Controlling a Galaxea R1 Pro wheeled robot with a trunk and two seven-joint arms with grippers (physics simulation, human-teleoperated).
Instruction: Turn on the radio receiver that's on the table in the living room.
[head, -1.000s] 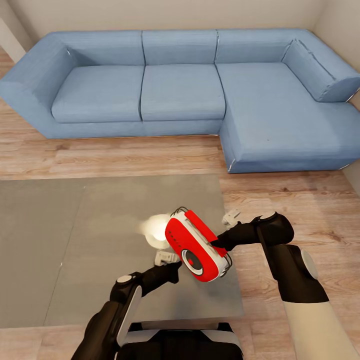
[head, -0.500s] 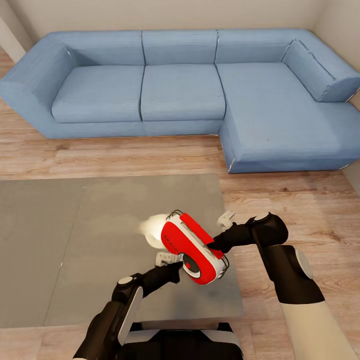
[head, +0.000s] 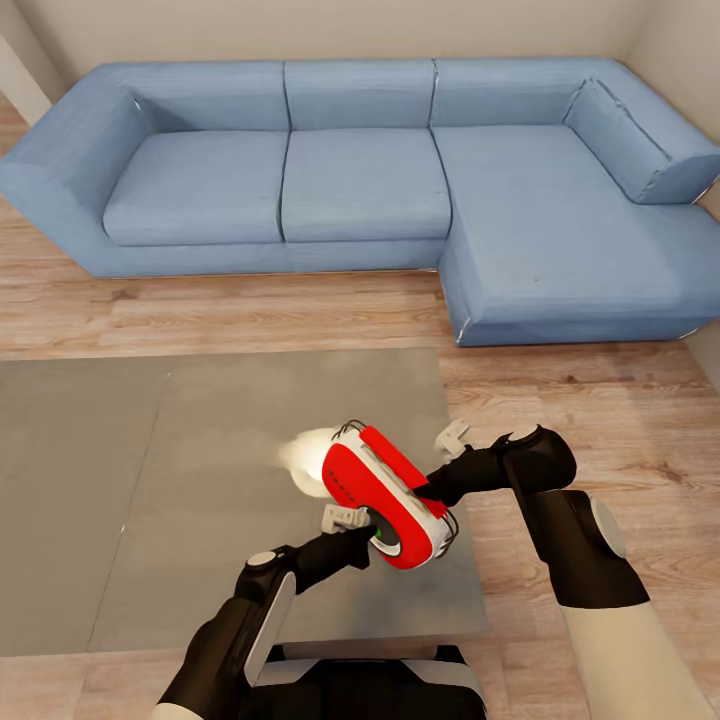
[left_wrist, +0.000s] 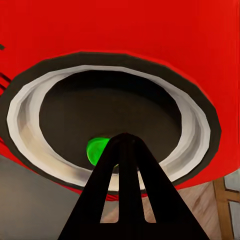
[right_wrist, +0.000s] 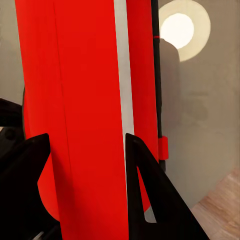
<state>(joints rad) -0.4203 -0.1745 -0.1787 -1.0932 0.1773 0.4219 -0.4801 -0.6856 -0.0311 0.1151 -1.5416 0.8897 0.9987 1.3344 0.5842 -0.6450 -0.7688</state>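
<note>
Right gripper (right_wrist: 85, 190) clamping radio receiver (head: 385, 497), left gripper (left_wrist: 125, 150) at dial (left_wrist: 107, 127)

Between my right gripper's (right_wrist: 85, 175) matt black fingers, the radio (head: 385, 495) looks like smooth red plastic with a white trim band. Below it the table (head: 150, 480) is glossy grey, mirroring light. Ahead, the sofa (head: 360, 180) looks like blue woven cloth, on grained wood floor (head: 220, 310).

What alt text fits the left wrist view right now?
The left gripper, fingers together, points into the round dial on the red radio receiver, its tip at a small green light. Grey table shows below.
</note>
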